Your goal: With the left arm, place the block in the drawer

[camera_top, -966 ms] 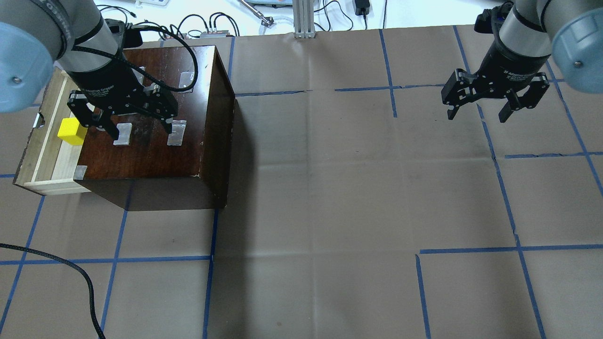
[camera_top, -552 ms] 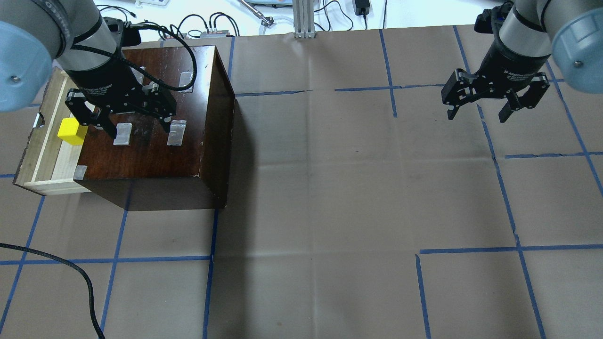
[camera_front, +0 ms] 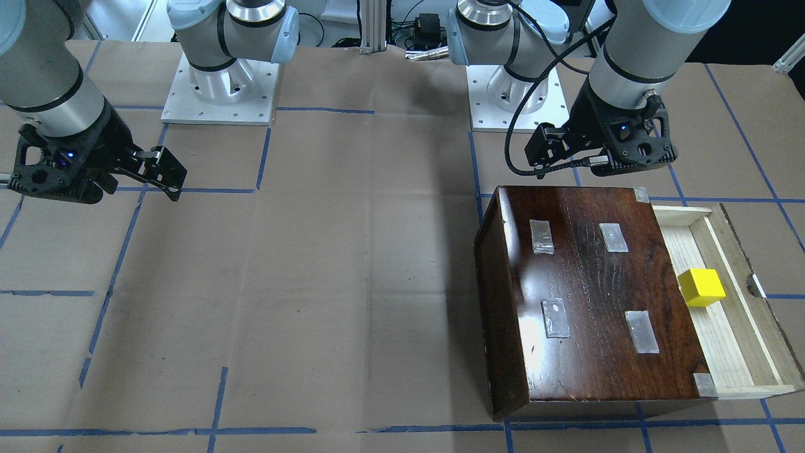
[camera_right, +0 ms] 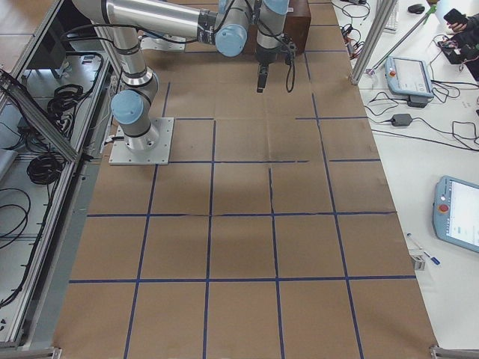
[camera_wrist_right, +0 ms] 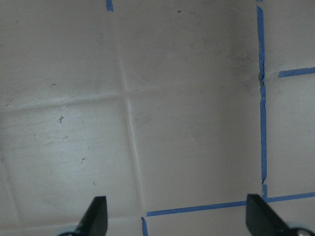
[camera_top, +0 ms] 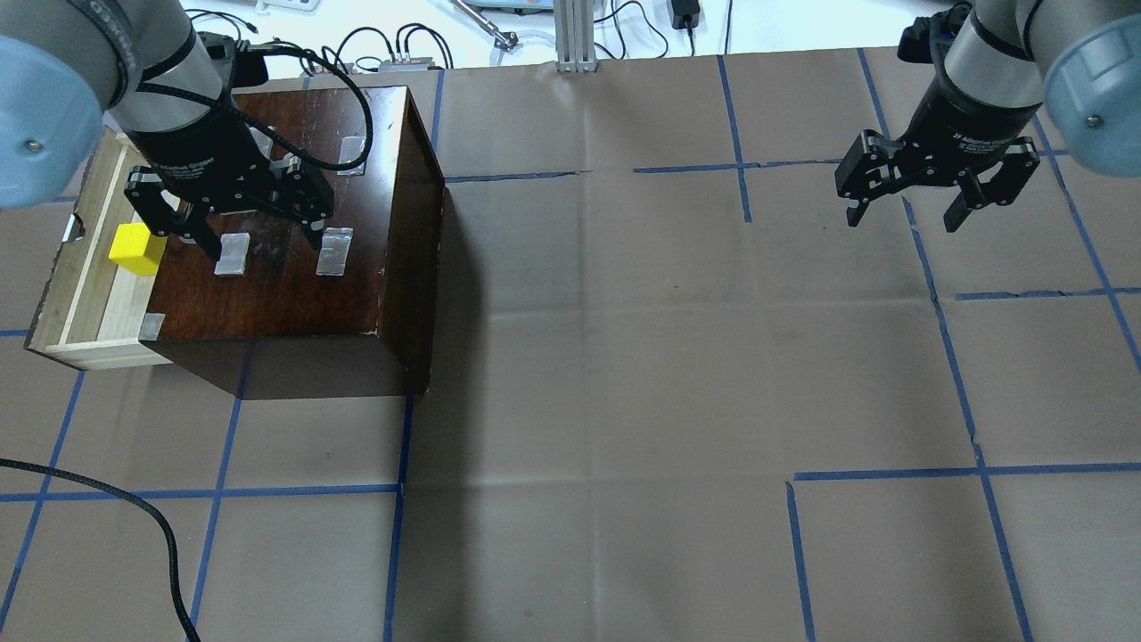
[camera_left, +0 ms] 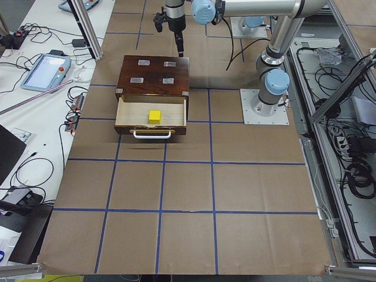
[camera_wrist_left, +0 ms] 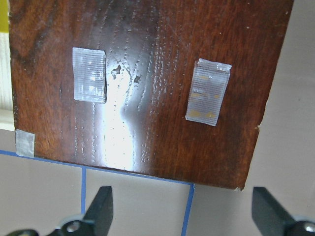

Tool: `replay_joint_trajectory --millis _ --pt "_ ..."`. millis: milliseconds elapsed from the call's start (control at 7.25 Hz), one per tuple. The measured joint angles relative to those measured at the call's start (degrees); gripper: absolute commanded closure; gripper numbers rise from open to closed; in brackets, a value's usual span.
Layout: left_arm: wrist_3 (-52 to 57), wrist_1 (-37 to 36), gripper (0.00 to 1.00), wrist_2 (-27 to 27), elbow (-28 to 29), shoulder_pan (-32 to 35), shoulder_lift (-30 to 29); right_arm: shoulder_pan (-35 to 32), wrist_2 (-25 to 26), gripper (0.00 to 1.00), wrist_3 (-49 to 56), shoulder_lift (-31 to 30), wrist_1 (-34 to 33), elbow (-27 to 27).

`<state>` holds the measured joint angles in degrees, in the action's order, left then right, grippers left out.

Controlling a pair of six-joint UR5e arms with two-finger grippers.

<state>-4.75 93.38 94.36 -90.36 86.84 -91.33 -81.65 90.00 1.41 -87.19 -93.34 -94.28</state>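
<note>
Since a second ago my left gripper (camera_top: 260,241) has stayed in place in the overhead view. Block and right arm have not moved.

Block (camera_top: 134,249): yellow cube, sits flat on the pale floor of the drawer (camera_top: 109,308), about midway along it and on the side near the drawer's front. Nothing touches it from above.

Drawer: pulled out from the cabinet (camera_top: 294,285) and open to the top, dark front with the notch on the outer side.

Cabinet: glossy dark top with silver tape patches (camera_top: 233,253); one more patch on the corner by the drawer.

Left gripper: hangs over the cabinet top, beside the drawer and not over it. Jaws spread wide, with nothing between them. The wrist view shows only cabinet top, table and tape between the two fingertips (camera_wrist_left: 101,209). Loose black cable (camera_top: 352,98) loops from the arm to the gripper.

Right gripper (camera_top: 903,219): well apart, across the table over bare brown paper (camera_top: 624,357) with blue tape lines. Jaws likewise wide, holding nothing.
</note>
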Motion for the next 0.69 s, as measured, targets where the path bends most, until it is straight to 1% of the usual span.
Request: replay_joint_trajectory --millis 690 --pt "0.1 -0.1 0.01 0.0 0.1 -0.4 0.5 0.0 0.0 0.00 0.1 0.0 0.0 0.0"
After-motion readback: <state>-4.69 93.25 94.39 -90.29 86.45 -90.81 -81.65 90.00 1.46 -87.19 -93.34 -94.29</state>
